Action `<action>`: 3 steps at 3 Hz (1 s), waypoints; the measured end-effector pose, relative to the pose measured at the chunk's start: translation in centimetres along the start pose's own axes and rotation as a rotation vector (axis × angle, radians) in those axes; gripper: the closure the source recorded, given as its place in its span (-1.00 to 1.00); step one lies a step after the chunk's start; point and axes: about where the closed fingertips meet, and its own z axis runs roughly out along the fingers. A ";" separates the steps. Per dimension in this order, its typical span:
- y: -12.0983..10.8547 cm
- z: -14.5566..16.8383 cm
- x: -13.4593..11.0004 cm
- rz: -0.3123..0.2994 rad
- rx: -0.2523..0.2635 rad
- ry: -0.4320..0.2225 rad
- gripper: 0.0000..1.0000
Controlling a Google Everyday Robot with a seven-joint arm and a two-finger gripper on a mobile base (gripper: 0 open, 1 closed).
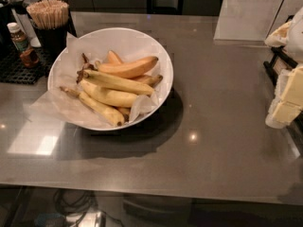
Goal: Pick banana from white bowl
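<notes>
The white bowl (159, 56) stands on the grey counter, left of centre, lined with crinkled white paper. It holds several bananas. The banana (118, 82) is long, slim and olive-yellow with a dark brown stem at its left end. It lies across the middle of the pile, pointing right and slightly down. An orange-tinted curved banana (129, 68) lies just behind it. A plumper yellow banana (110, 97) and another slim one (100, 109) lie in front of it. The gripper is partly in view at the right edge.
A dark cup of wooden stirrers (49, 20) and a small brown bottle (21, 44) stand behind the bowl at the left. A black rack is at the right edge. A clear stand (246, 13) is at the back right.
</notes>
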 end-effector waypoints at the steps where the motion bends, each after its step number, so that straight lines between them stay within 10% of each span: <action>1: 0.0 0.0 0.0 0.000 0.000 0.000 -1.00; 3: 1.1 -0.6 -4.1 -0.131 -0.031 -0.117 -1.00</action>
